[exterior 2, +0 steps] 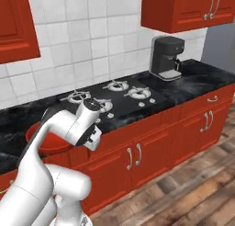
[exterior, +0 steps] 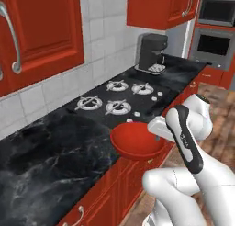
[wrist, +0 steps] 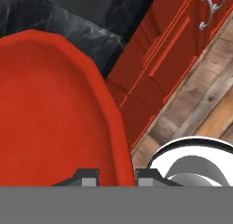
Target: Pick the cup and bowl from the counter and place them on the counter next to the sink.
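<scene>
Gripper point(wrist: 117, 176) pinched the bowl point(exterior: 135, 140) at its rim, one finger each side; bowl judged rigid, glossy, likely slippery and wide, so tilting under an edge grip seemed possible.

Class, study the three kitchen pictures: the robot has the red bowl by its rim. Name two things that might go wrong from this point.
1. The claw pinches only the thin rim of the wide bowl, so the bowl may tip or slip out while carried.
2. The bowl hangs at the counter edge, partly over the wooden floor; if dropped, it would likely miss the counter and fall to the floor.
</scene>
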Controlling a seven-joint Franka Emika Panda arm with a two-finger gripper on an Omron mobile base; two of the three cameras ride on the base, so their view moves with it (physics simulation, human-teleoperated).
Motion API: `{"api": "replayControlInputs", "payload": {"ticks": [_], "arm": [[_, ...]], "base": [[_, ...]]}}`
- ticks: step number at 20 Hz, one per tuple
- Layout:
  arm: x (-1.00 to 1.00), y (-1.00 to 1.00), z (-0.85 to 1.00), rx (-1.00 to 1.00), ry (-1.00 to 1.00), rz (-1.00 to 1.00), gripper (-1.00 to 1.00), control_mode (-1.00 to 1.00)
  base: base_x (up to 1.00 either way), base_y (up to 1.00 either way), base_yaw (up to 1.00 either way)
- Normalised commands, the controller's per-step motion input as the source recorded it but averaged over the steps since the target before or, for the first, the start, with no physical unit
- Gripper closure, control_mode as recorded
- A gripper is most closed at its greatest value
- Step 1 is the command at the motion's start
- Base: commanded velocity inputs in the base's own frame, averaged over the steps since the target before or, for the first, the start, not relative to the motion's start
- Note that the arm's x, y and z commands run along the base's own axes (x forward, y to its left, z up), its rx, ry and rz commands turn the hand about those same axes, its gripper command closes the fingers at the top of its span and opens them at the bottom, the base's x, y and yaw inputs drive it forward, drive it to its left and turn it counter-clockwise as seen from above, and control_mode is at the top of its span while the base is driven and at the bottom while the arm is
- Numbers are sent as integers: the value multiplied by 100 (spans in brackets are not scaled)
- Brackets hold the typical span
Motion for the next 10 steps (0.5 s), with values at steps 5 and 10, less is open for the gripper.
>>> {"api": "replayControlInputs", "payload": {"ticks": [5,10], "arm": [[0,0,0,0,0,0,100,100],[0,0,0,0,0,0,100,100]], "base": [[18,0,-91],[38,23,-86]]}}
